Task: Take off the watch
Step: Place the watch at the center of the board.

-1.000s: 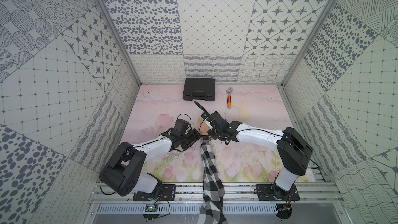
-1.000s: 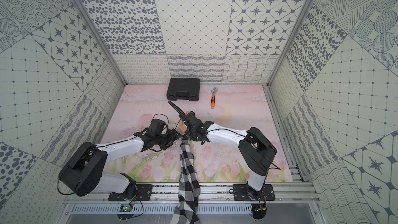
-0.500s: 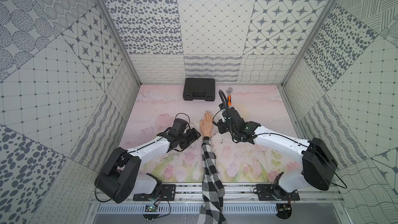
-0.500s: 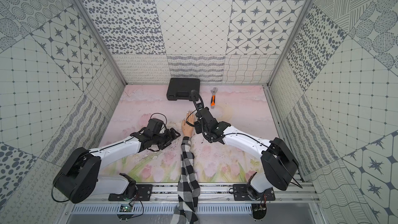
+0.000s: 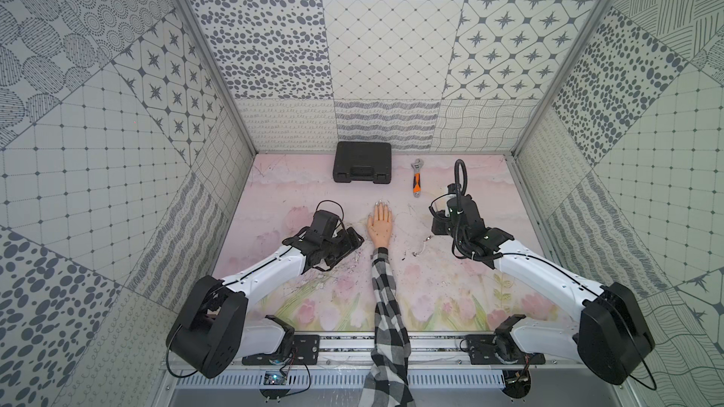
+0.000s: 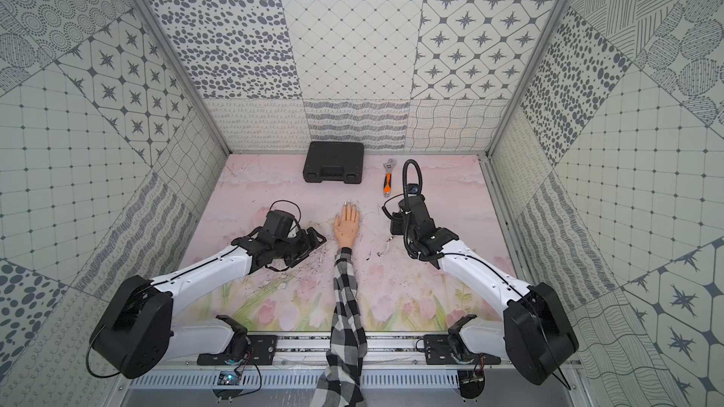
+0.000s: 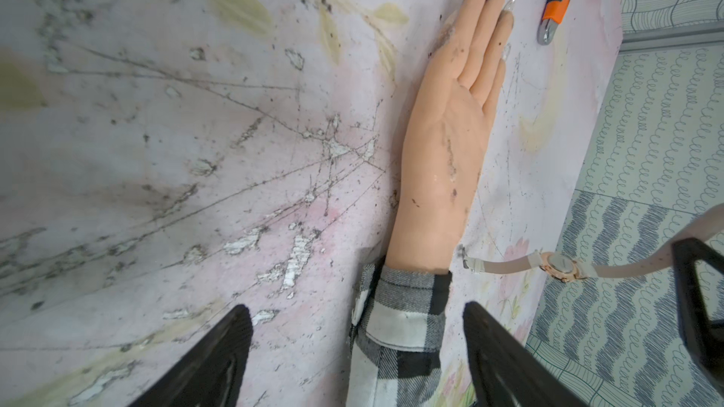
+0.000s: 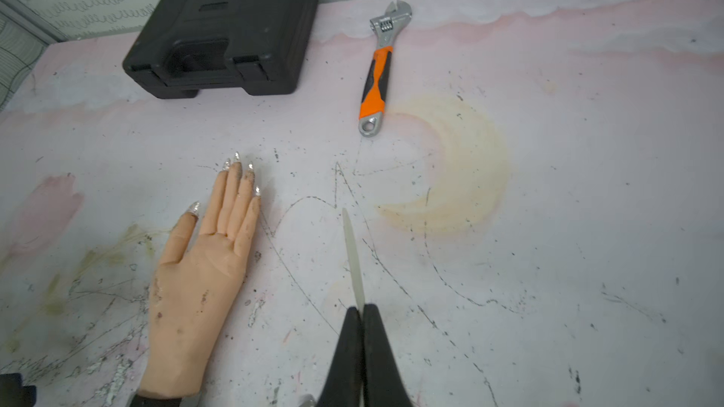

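1. Pink counter (image 5: pixel 274 189) is bearing a newly bared mannequin hand (image 5: pixel 378 225); the watch (image 5: pixel 421 246) is dangling at its 3 o'clock.
2. Right end effector (image 8: pixel 362 317) is pinching the strap (image 8: pixel 352 260); left end effector (image 7: pixel 354 309) is opening, empty.

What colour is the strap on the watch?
Pale pinkish white. The watch shows best in the left wrist view.

Watch (image 7: pixel 562 268) unbuckled, pale strap, hanging frm R tool (image 8: pixel 359 309).

Both arms have white links (image 5: pixel 270 270), bulky black joints (image 5: pixel 211 330), tapered black fingers (image 7: pixel 497 354) and looping black cables (image 5: pixel 456 174).
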`<state>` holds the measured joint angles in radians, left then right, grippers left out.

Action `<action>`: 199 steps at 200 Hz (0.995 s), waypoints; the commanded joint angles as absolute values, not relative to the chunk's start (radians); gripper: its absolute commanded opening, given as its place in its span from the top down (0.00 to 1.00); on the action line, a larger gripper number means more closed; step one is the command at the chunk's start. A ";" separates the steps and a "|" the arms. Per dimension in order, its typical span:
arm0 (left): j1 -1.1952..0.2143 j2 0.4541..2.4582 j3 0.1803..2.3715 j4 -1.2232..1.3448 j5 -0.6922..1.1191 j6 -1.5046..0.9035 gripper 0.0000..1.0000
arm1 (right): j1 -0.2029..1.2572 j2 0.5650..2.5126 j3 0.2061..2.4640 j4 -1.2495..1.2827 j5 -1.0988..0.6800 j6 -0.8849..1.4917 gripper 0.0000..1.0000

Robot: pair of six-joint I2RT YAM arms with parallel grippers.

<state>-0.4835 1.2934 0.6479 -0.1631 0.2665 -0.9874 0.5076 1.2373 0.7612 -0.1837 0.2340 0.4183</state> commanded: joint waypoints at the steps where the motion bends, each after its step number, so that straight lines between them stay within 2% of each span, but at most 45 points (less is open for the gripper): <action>1: -0.479 1.278 0.664 -0.225 0.237 -0.954 0.14 | 0.461 1.164 0.744 -0.151 0.203 0.447 1.00; 90: -0.477 1.267 0.674 -0.242 0.234 -0.945 0.13 | 0.299 0.945 0.784 -0.392 0.210 0.456 1.00; 136: -0.477 1.279 0.662 -0.222 0.250 -0.954 0.13 | 0.296 0.919 0.929 -0.767 0.289 0.507 1.00; 175: -0.477 1.309 0.658 -0.187 0.271 -0.960 0.13 | 0.304 0.974 1.038 -1.066 0.277 0.558 1.00; 199: -0.478 1.339 0.654 -0.153 0.288 -0.967 0.13 | 0.357 1.014 1.054 -1.176 0.345 0.599 1.00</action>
